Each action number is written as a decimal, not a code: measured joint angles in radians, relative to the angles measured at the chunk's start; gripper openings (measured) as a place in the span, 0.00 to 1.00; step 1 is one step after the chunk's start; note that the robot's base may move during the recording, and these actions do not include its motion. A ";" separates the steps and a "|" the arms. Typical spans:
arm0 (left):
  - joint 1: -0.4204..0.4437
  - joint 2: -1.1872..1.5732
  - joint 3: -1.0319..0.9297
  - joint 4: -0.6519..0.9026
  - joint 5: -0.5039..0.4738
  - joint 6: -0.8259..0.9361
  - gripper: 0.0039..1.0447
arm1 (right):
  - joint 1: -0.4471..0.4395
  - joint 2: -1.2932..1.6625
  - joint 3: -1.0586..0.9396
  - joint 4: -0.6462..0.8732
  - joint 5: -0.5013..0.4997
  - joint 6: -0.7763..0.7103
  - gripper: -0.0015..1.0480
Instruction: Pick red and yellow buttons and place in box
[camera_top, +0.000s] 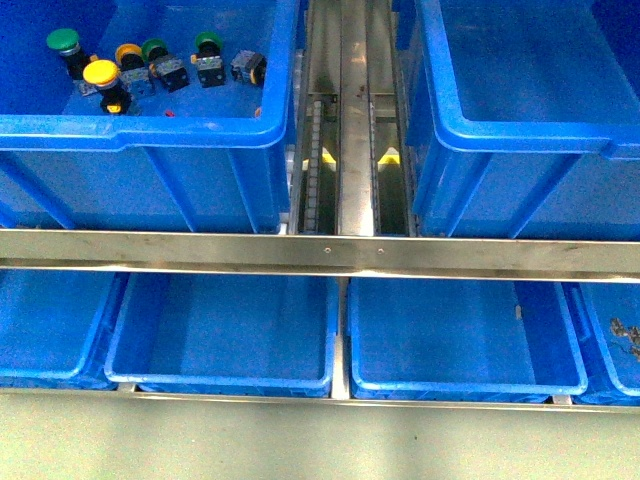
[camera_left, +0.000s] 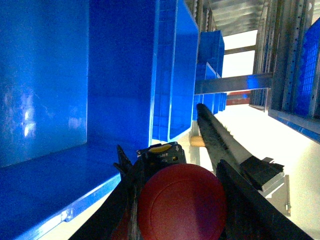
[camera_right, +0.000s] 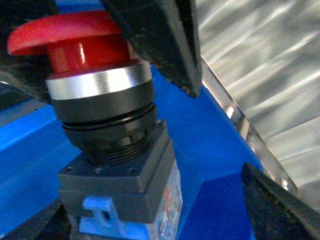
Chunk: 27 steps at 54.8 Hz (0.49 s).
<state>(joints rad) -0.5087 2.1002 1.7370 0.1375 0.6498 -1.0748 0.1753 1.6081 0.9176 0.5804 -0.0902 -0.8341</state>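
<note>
Left wrist view has the red button (camera_left: 181, 200) low in the centre, cap-on to the lens. Only its dull red dome and a sliver of black body with a yellow label beyond can be made out, and the frame cuts off the dome's lower edge. It sits beside a blue plastic wall, between the jaws of the left gripper (camera_left: 160, 135), which are clamped on it from either side. The right wrist view shows it side-on and softened by closeness. From upper left downward come a glossy mushroom cap, a bright metal collar, a black threaded neck and a grey square block with a blue clip, the base cut off below. Its long axis runs top to bottom there, slightly tilted. Dark fingers pinch the cap, while the jaws of the right gripper (camera_right: 155, 200) stand apart, one finger (camera_right: 280, 205) at lower right with blue showing between it and the block. Neither arm falls inside the front view. There the yellow button (camera_top: 101, 73) lies in the blue bin (camera_top: 150, 135) at upper left, cap up and dark body half hidden, among green-capped switches (camera_top: 62, 42). The box (camera_top: 450, 140) stands at upper right, cropped by the frame, above a steel rail (camera_top: 330, 250) and shallow trays (camera_top: 220, 380).
</note>
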 joint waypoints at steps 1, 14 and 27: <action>0.000 0.000 0.000 0.000 -0.002 0.000 0.33 | 0.000 0.001 0.000 0.000 0.000 0.000 0.64; -0.002 0.002 0.002 -0.005 -0.010 -0.009 0.32 | 0.001 0.007 -0.010 0.000 -0.007 -0.001 0.31; -0.008 0.010 0.015 -0.012 -0.037 0.009 0.46 | -0.003 0.007 -0.015 0.004 -0.004 -0.003 0.29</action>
<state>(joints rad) -0.5171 2.1105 1.7519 0.1257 0.6128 -1.0660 0.1719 1.6150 0.9024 0.5846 -0.0940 -0.8371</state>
